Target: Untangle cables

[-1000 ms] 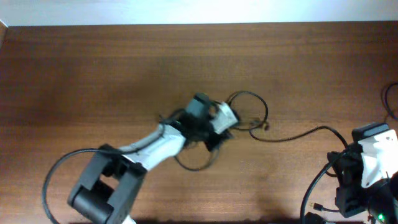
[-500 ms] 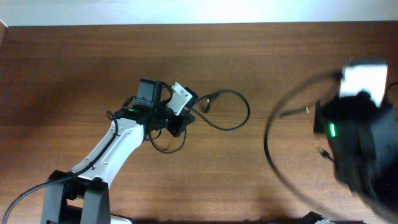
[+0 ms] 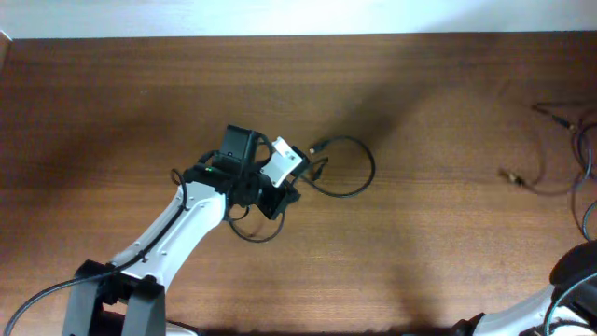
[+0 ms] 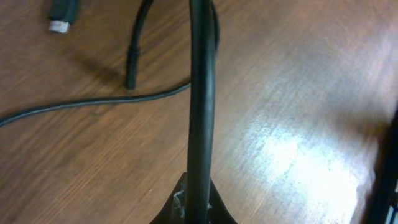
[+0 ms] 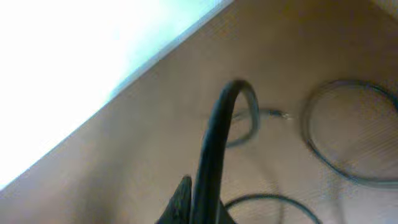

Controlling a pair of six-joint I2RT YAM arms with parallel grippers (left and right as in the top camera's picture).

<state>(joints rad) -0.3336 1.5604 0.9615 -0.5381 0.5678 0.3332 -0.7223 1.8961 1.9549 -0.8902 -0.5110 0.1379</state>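
One black cable [image 3: 359, 177] loops on the wooden table right of centre, its plug [image 3: 317, 147] lying near my left gripper [image 3: 280, 191]. A smaller loop [image 3: 254, 231] lies below the gripper. In the left wrist view my left gripper [image 4: 199, 208] is shut on a black cable [image 4: 201, 93] that runs straight up from the jaws. A second cable [image 3: 558, 187] with small plugs [image 3: 508, 175] lies at the far right edge. In the blurred right wrist view my right gripper [image 5: 200, 208] is shut on a black cable [image 5: 217, 137] that arches up from it.
The left wrist view shows a thin cord [image 4: 93, 104] crossing the table and a plug [image 4: 62, 15] at top left. The right wrist view shows cable loops [image 5: 354, 134] on the table. Only part of the right arm [image 3: 578, 271] shows, in the overhead's bottom right corner.
The cables have been pulled apart: my left gripper carried one to the left, and the other now lies at the far right. The right arm swung through and dropped to the bottom right corner.
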